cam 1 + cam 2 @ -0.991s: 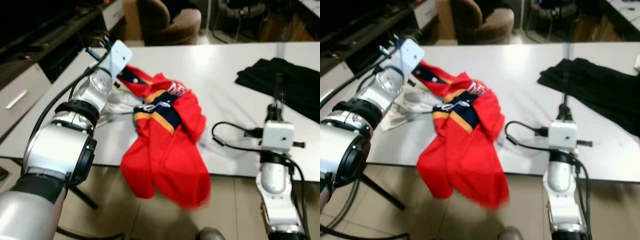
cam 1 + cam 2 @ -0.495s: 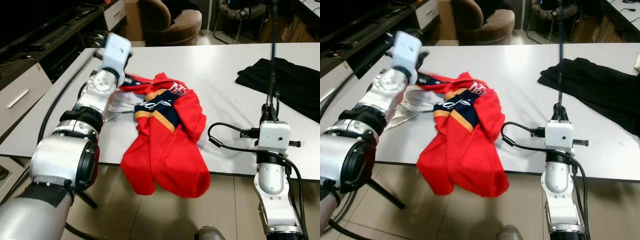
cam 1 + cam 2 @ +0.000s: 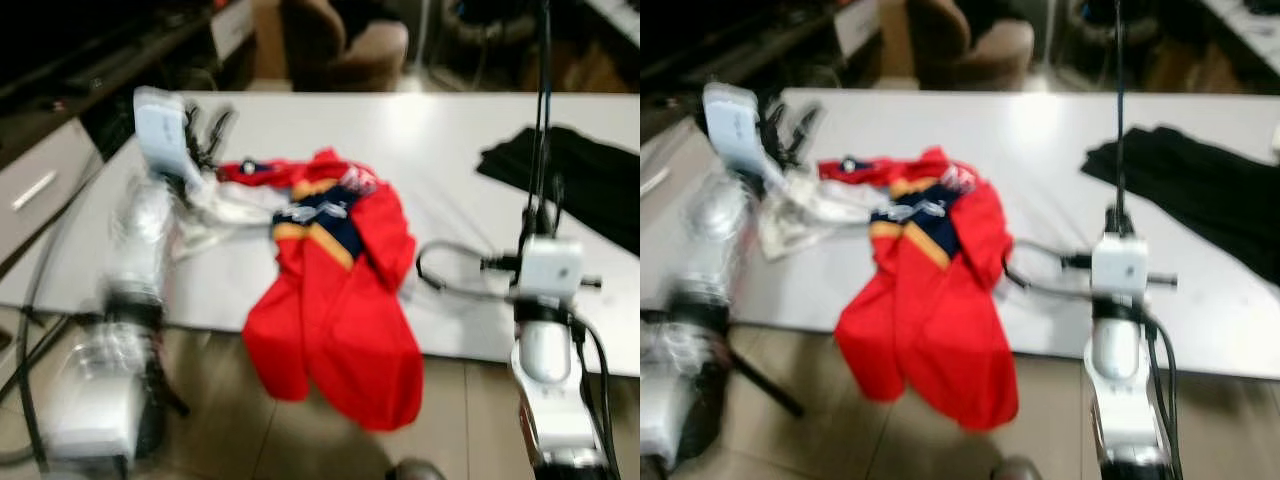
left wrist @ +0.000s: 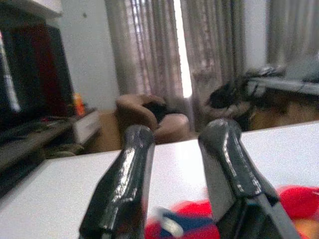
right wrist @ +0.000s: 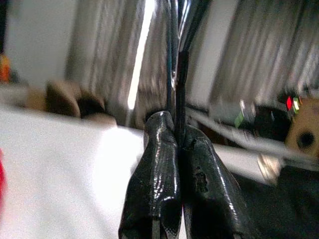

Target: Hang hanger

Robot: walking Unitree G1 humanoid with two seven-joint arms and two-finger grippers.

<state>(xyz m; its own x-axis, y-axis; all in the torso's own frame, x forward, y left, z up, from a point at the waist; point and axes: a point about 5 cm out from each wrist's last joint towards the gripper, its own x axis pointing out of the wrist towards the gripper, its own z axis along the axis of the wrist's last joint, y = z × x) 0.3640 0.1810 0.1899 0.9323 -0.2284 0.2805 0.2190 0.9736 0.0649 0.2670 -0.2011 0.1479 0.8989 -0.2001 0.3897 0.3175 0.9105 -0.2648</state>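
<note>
The left gripper is seen raised above the near-left part of the wide white table, its two long black fingers spread well apart with nothing held between them. In the left wrist view, bare tabletop is seen between the fingers, and a brown upholstered armchair is made out beyond the table's far edge. Just beside this gripper, toward the middle of the table, the crumpled red jersey with a navy and yellow band is laid, its collar end stretched toward the gripper and its lower half draped over the near table edge. A pale, whitish piece of fabric or plastic is seen next to the gripper, partly under the jersey's collar; what it is cannot be told through the blur.

The right gripper is held upright at the near edge of the table, its fingers pressed together around a thin black rod that rises straight up from them and out of the top of the head views. It may be part of the hanger, but no hook or shoulder shape can be made out. Beyond and to the outer side of this gripper, a heap of black cloth is laid on the table, well apart from the jersey.
</note>
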